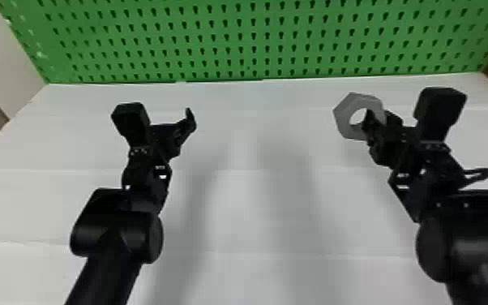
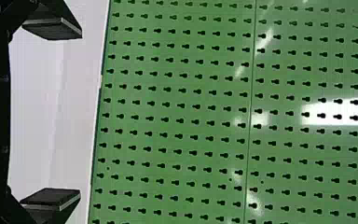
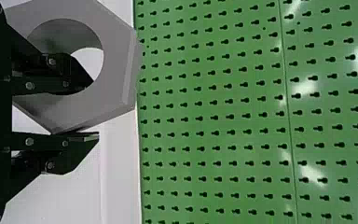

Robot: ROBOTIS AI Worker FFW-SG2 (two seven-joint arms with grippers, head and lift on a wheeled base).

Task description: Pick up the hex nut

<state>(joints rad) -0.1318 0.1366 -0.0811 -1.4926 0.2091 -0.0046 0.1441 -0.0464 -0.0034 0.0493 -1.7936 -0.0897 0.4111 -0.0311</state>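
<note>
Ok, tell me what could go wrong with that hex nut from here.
The right gripper pinches the hex nut by one side of its ring, one finger through the hole, so the nut could pivot or slip. Its far side juts past the fingertips and might knock the green pegboard if the arm goes too far forward. If lowered tilted, a corner could strike the white table first and twist it loose.

Passage left open above counter (image 1: 247, 182) between left pincer (image 1: 182, 129) and right pincer (image 1: 372, 125), way beyond both barred by pegboard (image 1: 255, 42), right pincer's gap taken by hex nut (image 1: 345, 115).
</note>
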